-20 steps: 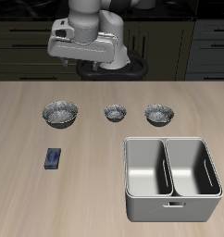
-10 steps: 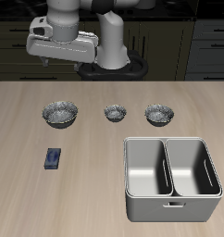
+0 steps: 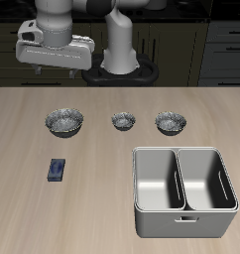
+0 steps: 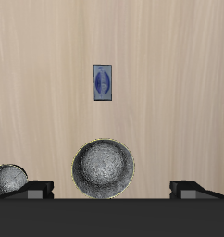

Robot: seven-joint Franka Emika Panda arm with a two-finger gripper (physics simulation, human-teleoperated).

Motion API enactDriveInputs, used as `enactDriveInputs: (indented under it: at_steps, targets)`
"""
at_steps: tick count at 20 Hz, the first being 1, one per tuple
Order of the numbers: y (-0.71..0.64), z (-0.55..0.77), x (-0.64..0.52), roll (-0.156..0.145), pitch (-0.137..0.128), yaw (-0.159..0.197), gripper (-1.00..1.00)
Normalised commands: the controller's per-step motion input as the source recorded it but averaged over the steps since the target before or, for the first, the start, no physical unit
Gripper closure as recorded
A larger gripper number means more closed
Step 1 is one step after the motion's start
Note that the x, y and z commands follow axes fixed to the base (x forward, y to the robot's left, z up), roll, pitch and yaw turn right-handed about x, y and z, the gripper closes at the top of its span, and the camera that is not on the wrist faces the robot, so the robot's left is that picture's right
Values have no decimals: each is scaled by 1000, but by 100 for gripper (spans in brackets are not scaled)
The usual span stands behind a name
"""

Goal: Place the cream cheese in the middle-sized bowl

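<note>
The cream cheese [image 3: 57, 170] is a small dark blue box lying flat on the table in front of the widest bowl; it also shows in the wrist view [image 4: 103, 81]. The middle-sized bowl [image 3: 171, 121] stands at the end of a row of three grey bowls, far from the box, and is out of the wrist view. My gripper [image 3: 64, 69] hangs high above the table's back, above the widest bowl [image 3: 65, 121]. It is open and empty, its fingertips [image 4: 40, 188] wide apart.
The smallest bowl [image 3: 123, 120] stands between the other two bowls. The widest bowl [image 4: 104, 168] and the smallest bowl [image 4: 7, 179] show in the wrist view. A grey two-compartment bin [image 3: 178, 151] stands near the front edge, in front of the middle-sized bowl.
My gripper has moved sideways along the table's back, from between the smallest and widest bowls to above the widest bowl. The objects on the table have not moved.
</note>
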Motion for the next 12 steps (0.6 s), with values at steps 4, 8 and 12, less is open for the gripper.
enactDriveInputs:
  at_steps: [4,8,12]
  targets:
    - [-28,54,234,34,-5,-2,-100]
    - [-137,93,303,14,-10,-1,-100]
    - [-270,96,286,-15,-3,-32,-100]
